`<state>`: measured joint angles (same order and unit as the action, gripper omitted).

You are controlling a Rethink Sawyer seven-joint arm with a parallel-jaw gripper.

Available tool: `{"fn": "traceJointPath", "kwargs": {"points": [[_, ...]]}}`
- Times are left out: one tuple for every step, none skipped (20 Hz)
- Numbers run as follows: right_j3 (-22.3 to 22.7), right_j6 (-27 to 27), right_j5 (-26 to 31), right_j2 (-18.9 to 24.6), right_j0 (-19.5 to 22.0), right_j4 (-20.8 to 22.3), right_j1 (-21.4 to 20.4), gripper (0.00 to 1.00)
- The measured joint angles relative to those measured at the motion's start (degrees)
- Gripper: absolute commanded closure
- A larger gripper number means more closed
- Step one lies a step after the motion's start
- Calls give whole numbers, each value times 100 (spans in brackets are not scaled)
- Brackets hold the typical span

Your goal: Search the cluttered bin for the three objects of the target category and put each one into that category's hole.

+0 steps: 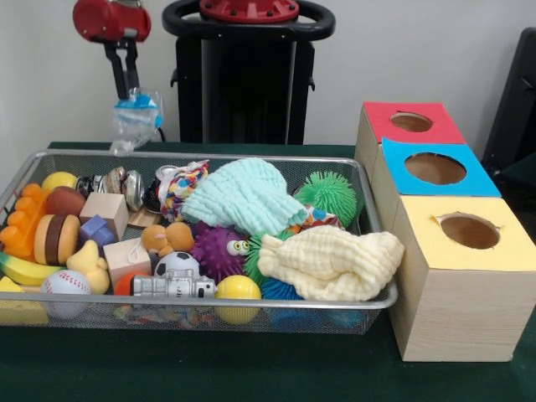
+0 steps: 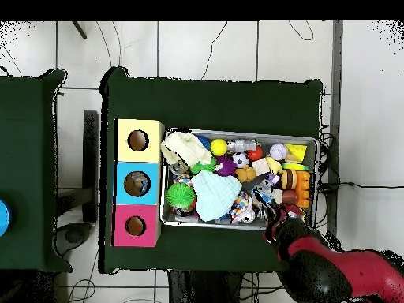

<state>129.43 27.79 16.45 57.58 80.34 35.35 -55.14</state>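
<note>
- Table point(image 1: 251, 368): dark green cover; carries the bin and the row of boxes.
- Wire mesh bin point(image 1: 209, 314): full of mixed toys and cloths, just left of the boxes in the front view.
- Three wooden boxes in a row beside the bin, each with a round hole on top: yellow-topped box point(image 1: 465, 230) nearest the camera, blue-topped box point(image 1: 435, 169) in the middle, red-topped box point(image 1: 410, 122) farthest.
- Arm point(image 2: 331, 268): red and black; in the overhead view it reaches to the bin's corner on the robot's side, away from the boxes.
- Gripper point(image 1: 128, 90): raised above the bin's far left corner in the front view, fingers closed on a crushed clear plastic bottle with a blue label point(image 1: 136, 117); the bottle hangs free, above the bin's rim.
- Mint green cloth point(image 1: 243, 197): heaped in the bin's middle, toward the far side.
- Pale yellow cloth point(image 1: 331, 264): draped at the near right corner, against the rim.
- Purple spiky ball with eyes point(image 1: 218, 249): between the two cloths.
- Green spiky ball point(image 1: 327, 193): far right, beside the mint cloth.
- Toy burger point(image 1: 54, 239): left side.
- Baseball point(image 1: 65, 283): near left, at the rim.
- Yellow ball point(image 1: 238, 288): at the near rim, beside a small silver figure point(image 1: 172, 286).
</note>
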Motion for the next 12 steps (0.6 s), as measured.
{"fn": "traceJointPath", "kwargs": {"points": [[123,0,32,146,82,-217,-174,100],[215,0,59,270,156,-396,-316,100],[287,0,74,369,213,-536,-425,100],[377,0,94,491,283,-701,-558,100],[445,0,109,582,332,-828,-656,100],[508,0,118,666,371,-945,-749,100],[650,0,130,849,438,-1206,-953,100],[708,0,132,909,449,-1302,-1027,100],[750,0,132,950,450,-1369,-1075,100],[792,0,131,990,450,-1436,-1123,100],[868,0,131,1059,442,-1558,-1208,100],[927,0,131,1104,428,-1649,-1274,100]]}}
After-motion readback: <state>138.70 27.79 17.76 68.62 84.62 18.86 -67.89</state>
